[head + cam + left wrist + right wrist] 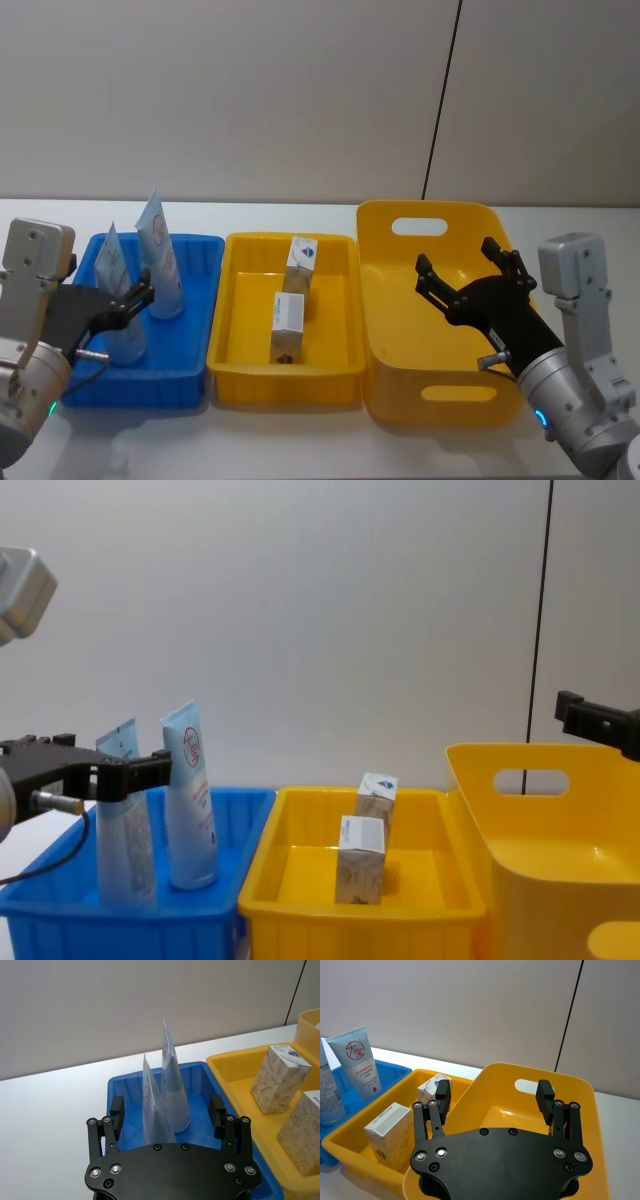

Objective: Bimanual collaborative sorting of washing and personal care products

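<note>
Hovering wide open at the head view's lower left, the left gripper (166, 1106) straddles the nearer tube (151, 1112) in the blue bin (197, 1077) without gripping it. Right gripper (494, 1091), lower right, gapes empty over the big yellow basket (400, 395); both cartons (301, 262) (288, 320) stand in the middle tray (285, 385).

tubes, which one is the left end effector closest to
The front tube, nearer the robot: the open left end effector lines up with it. The other tube stands behind, farther back in the blue bin.
</note>
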Controlling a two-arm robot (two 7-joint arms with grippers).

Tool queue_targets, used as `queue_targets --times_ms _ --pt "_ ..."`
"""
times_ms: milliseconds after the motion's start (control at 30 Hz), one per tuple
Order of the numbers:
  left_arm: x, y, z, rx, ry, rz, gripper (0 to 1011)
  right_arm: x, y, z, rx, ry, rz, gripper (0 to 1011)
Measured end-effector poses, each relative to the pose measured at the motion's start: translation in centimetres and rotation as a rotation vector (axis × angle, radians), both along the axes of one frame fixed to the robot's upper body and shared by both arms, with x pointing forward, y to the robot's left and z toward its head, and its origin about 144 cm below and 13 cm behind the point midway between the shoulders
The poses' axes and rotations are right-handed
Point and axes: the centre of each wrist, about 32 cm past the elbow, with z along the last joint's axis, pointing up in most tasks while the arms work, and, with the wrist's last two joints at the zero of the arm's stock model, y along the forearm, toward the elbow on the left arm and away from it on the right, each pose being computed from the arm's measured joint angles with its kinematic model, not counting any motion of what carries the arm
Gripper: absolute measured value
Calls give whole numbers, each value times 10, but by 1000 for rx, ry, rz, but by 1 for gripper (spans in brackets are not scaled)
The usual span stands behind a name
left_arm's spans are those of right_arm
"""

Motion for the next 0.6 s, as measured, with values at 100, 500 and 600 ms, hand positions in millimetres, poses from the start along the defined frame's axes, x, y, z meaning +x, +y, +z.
queue_targets --times_ms 100,500,600 --pt "5 0 -1 -1 5 0 1001 0 0 0 0 0 0 1001" --pt "21 -1 -9 -20 34 -8 1001 0 0 0 0 0 0 1002" --pt "23 -2 -11 -25 42 -3 1001 0 0 0 0 0 0 1002"
